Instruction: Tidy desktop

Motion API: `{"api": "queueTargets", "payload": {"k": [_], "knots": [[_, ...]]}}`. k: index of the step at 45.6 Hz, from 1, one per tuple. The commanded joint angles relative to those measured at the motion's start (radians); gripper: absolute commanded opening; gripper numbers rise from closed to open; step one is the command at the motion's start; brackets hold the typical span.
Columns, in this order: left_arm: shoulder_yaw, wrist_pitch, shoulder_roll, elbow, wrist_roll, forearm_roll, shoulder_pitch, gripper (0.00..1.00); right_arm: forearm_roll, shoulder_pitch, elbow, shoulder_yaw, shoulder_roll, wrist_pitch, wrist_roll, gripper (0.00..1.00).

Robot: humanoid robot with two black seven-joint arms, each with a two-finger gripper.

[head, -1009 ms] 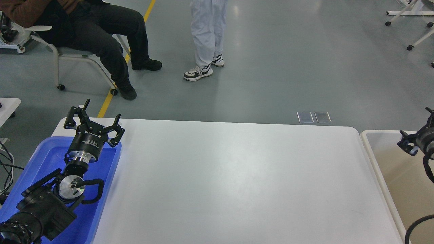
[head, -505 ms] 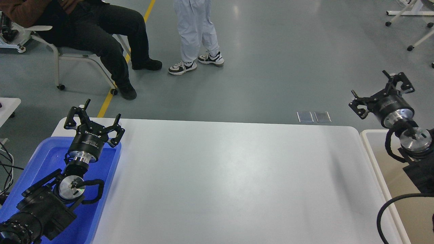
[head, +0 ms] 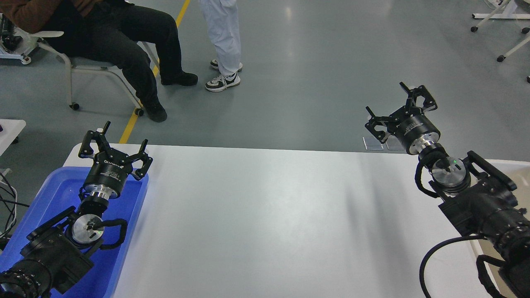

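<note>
The desktop is a large glossy white tabletop with rounded corners; nothing lies on its bare surface. My left gripper is open and empty, held above the far end of the blue tray at the table's left. My right gripper is open and empty, raised over the table's far right corner, its fingers pointing away over the floor.
A beige bin stands at the right, mostly hidden behind my right arm. Beyond the table a person sits on a chair and another person stands on the grey floor. Another small table's corner shows at the left.
My right arm has swung up and left from the beige bin to above the table's far right corner. The standing person has stepped left. My left arm has not moved.
</note>
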Motion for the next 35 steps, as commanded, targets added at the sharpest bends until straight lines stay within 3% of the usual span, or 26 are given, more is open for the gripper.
{"api": "queueTargets", "payload": {"k": [1,18,35], "knots": [[0.000,0.000,0.000,0.000,0.000,0.000,-0.001,1.00,-0.002,-0.007,-0.012,-0.027,0.085,0.057,0.002,1.00],[0.000,0.000,0.000,0.000,0.000,0.000,0.001,1.00,0.004,-0.074,-0.014,-0.008,0.160,0.054,0.003,1.00],[0.000,0.000,0.000,0.000,-0.002,0.000,-0.001,1.00,0.015,-0.117,-0.015,-0.005,0.164,0.075,0.003,1.00]]}}
